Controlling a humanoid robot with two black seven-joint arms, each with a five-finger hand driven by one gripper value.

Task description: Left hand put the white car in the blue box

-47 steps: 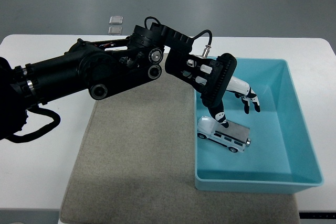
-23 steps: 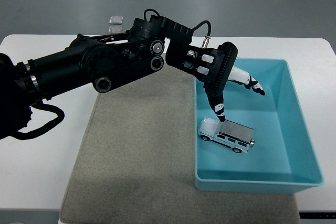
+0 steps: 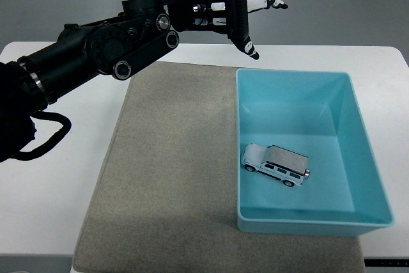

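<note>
White car (image 3: 276, 165): toy off-roader, white body with grey roof. Lies upright on its wheels on the floor of the blue box, toward 7 o'clock of the box's middle, nose pointing to 10 o'clock. Touched by nothing.

Blue box (image 3: 365, 133): open, shallow tray, pale blue. Sits on the table (image 3: 57, 183) at 3 o'clock of the scene, its right side overlapping the edge of the grey mat (image 3: 172, 171).

Left hand (image 3: 246, 14): raised high at 12 o'clock, well apart from car and box. Fingers extended and spread, holding nothing.

Right arm: not visible.

Condition of task: judged complete, the car being inside the box and released.

Risks noted: few. If the arm swings low on its way home, the forearm or trailing cable could catch the box's far rim and shift it, or tip it on the mat's edge. The car, on free wheels, may roll if the box is jolted.
</note>
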